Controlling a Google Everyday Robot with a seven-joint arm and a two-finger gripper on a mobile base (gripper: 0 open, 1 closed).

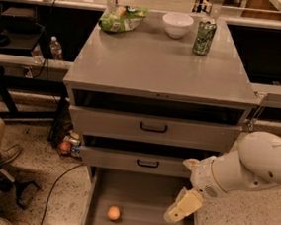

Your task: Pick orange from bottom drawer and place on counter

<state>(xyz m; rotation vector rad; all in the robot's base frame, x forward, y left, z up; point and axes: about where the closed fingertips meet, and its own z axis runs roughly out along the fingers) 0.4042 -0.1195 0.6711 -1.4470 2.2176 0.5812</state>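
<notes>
The orange (114, 212) lies on the floor of the pulled-out bottom drawer (147, 195), toward its left front. My gripper (182, 208) hangs over the drawer's right side, well to the right of the orange and apart from it. The white arm reaches in from the right edge of the camera view. The grey counter (160, 66) is the cabinet top above the two upper drawers.
On the counter's far edge stand a green chip bag (122, 18), a white bowl (177, 24) and a green can (204, 36). A red can and clutter (67, 145) lie on the floor left of the cabinet. A chair base (4, 181) and a person's leg occupy the lower left.
</notes>
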